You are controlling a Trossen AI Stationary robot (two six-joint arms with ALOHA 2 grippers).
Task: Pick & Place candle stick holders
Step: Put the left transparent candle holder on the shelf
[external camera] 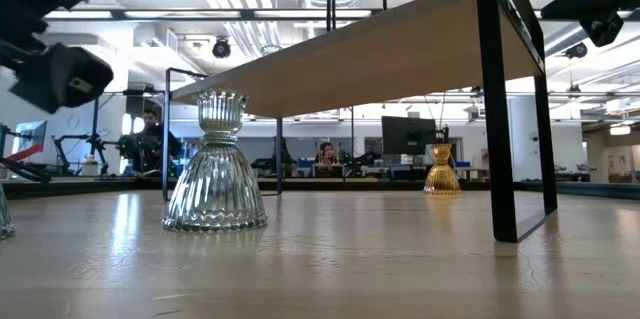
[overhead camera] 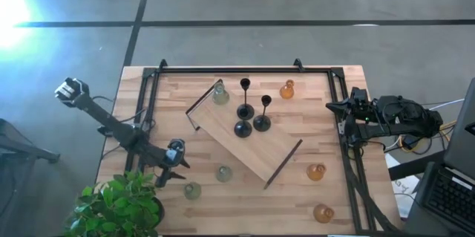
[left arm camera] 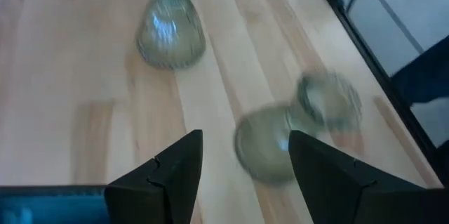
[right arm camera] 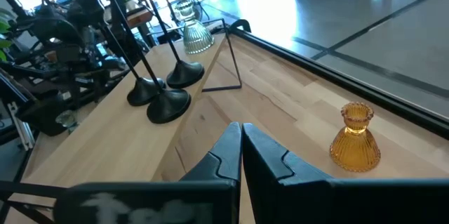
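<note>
Three black holders and one pale green glass holder stand on the wooden board. Two more green holders stand on the table near the front left. Amber holders stand at the far side and the front right. My left gripper is open well above the table. One green holder lies just ahead of its fingers and another stands farther off. My right gripper is shut and empty at the table's right side.
The board stands raised on its black handles, slanting across the table's middle. A black frame runs round the tabletop. A potted plant stands at the front left corner. People sit in the room beyond.
</note>
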